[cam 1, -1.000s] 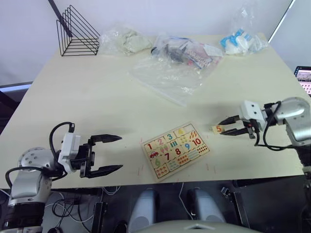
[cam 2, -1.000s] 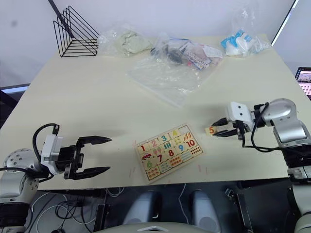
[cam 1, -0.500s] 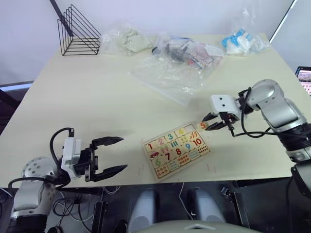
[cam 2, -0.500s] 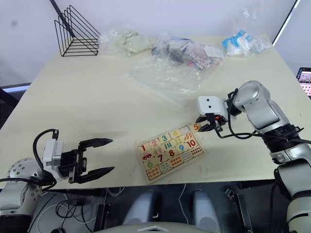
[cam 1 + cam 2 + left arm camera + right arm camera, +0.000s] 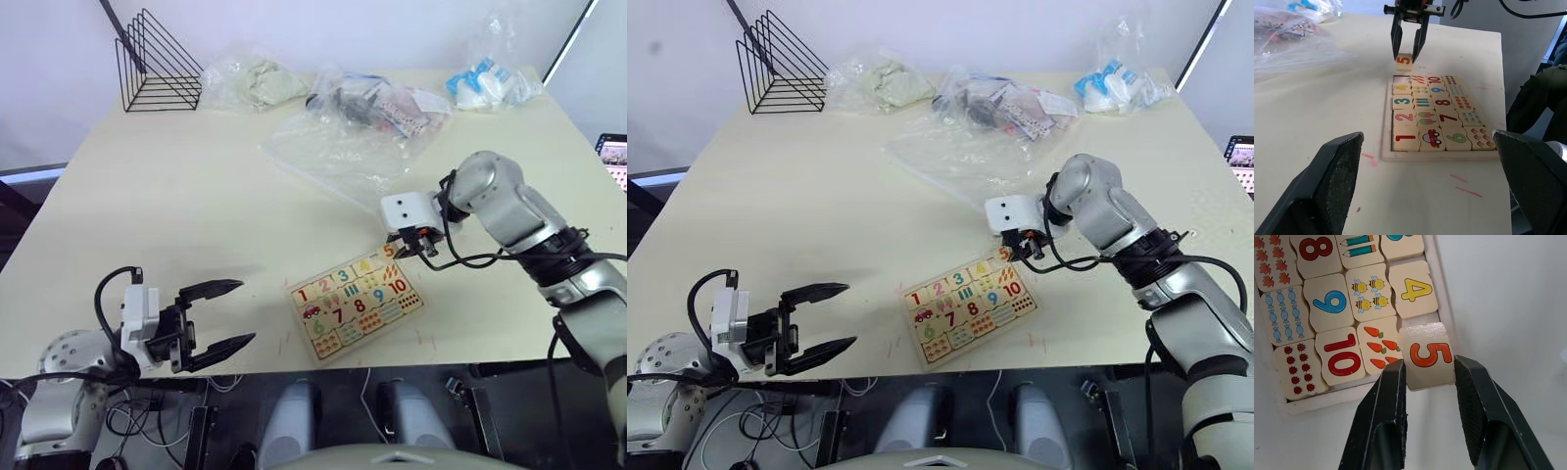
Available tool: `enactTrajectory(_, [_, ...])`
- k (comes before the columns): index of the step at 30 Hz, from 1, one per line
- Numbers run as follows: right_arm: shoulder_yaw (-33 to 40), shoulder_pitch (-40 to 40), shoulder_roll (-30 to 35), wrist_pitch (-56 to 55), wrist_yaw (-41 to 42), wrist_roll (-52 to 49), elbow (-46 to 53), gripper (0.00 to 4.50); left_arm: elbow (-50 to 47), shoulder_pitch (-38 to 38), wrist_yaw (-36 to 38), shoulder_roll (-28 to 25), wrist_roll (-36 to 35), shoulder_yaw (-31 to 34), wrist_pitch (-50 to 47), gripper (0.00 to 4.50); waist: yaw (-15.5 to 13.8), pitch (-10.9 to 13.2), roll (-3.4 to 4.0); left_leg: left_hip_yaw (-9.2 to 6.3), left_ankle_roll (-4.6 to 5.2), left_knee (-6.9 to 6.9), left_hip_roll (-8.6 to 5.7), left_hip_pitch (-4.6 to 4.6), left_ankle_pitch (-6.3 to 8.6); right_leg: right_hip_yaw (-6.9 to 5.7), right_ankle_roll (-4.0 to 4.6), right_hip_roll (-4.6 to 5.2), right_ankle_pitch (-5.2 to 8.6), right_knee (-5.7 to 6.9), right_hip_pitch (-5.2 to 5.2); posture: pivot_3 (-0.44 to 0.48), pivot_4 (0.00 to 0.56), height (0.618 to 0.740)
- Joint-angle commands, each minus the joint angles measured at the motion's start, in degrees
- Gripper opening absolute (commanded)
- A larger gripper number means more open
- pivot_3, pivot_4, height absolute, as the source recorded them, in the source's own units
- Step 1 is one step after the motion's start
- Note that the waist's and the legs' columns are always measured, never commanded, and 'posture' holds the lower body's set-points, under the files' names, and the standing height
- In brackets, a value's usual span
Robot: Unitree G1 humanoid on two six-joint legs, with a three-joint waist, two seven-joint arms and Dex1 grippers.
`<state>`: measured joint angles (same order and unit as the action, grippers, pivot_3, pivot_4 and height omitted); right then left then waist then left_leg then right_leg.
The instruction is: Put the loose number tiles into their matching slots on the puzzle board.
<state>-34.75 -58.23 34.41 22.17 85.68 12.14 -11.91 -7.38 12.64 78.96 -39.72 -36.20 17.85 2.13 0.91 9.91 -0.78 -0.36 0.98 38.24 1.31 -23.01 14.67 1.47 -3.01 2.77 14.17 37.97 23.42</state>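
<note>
The puzzle board (image 5: 356,305) lies near the table's front edge, holding number and picture tiles. My right gripper (image 5: 397,249) hovers over the board's far right corner, shut on the loose number tile 5 (image 5: 1427,357). In the right wrist view the tile hangs just above the matching slot (image 5: 1401,78), a bare recess next to the yellow 4 (image 5: 1413,290). The left wrist view shows the tile (image 5: 1404,61) held a little above the board's far end. My left gripper (image 5: 245,311) stands open and empty, low at the table's front left, well apart from the board.
A black wire rack (image 5: 157,64) stands at the far left corner. Several clear plastic bags (image 5: 345,149) lie across the back of the table, one with blue contents (image 5: 487,84) at the far right. The table's front edge (image 5: 460,360) runs just past the board.
My right gripper has carried the 5 tile leftward, from the table right of the board to over the board's far right corner. The left gripper has stayed open and barely shifted.
</note>
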Motion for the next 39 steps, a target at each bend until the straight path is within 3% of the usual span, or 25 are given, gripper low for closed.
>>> enactTrajectory(1, [-0.36, -1.89, -0.38, 0.36, -0.09, 1.80, 0.49, 0.86, -1.40, 0.54, -0.07, 0.11, -0.75, 1.51, 1.18, 4.50, -0.06, 0.00, 0.00, -0.01, 0.00, 0.00, -0.01, 0.00, 0.00, -0.01, 0.00, 0.00, 0.00, 0.00, 0.00, 0.000, 0.150, 0.740])
enactTrajectory(39, [-2.33, -0.40, -3.04, -0.70, 1.45, 6.07, 2.33, 0.86, 1.32, 1.02, 1.12, 0.97, -0.17, 0.93, 4.35, 4.50, 0.02, 0.00, 0.01, -0.01, 0.00, -0.02, -0.01, -0.01, 0.00, -0.01, 0.00, 0.00, 0.00, -0.01, 0.01, 0.000, 0.150, 0.740])
